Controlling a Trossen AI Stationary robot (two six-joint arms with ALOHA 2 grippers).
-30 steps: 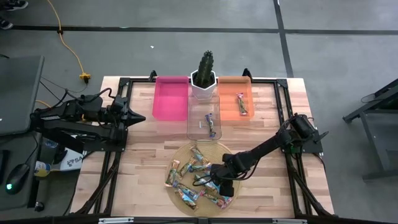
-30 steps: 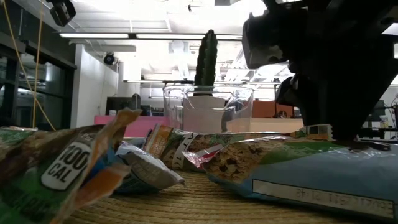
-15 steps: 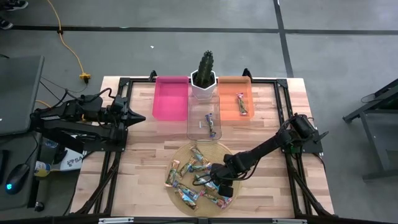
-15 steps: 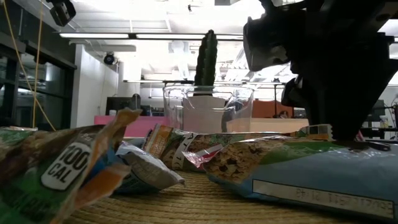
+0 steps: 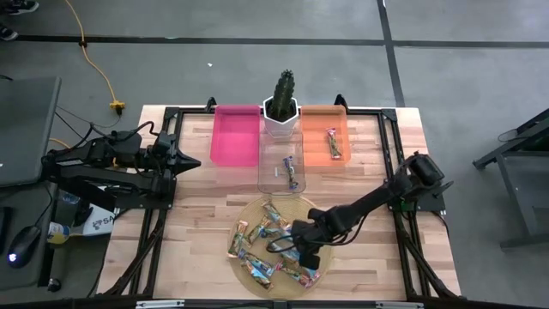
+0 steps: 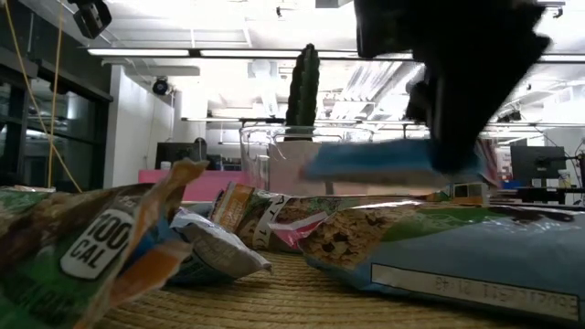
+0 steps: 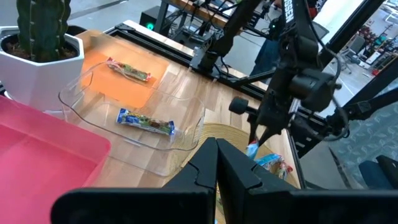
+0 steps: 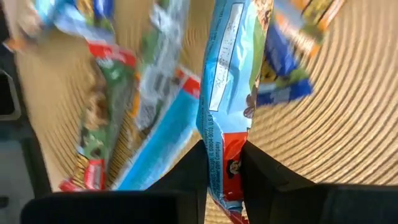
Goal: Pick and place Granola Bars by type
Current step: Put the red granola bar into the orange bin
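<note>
Several granola bars point(image 5: 262, 245) lie heaped on a round woven mat point(image 5: 243, 212) at the table's near middle. My right gripper point(image 8: 222, 152) hovers over the heap's right part, shut on a blue and red bar point(image 8: 227, 81). That bar shows as a blue streak point(image 6: 393, 164) in the low view. One blue, green and brown bar point(image 5: 291, 172) lies in the clear bin point(image 5: 276, 182). A red and green bar point(image 5: 333, 143) lies in the orange bin point(image 5: 324, 129). My left gripper point(image 7: 216, 168) is shut and waits at the table's left edge. My right gripper pinches the blue and red bar between its two fingers point(image 8: 194, 163) at the bar's red end point(image 8: 224, 163). The fingers come from above, pointing down. The bar is lifted clear of the heap and lies about level point(image 6: 393, 164), reaching out to one side of the fingers.
A pink bin point(image 5: 235, 135) stands at the far edge, left of a potted cactus point(image 5: 281, 103). The clear bin sits just in front of the cactus, between the pink and orange bins. Bare wood lies left and right of the mat.
My right gripper has risen from the heap with the blue and red bar shut between its fingers. The bar lay under the gripper on the mat a second ago; now it hangs clear above the other bars.
</note>
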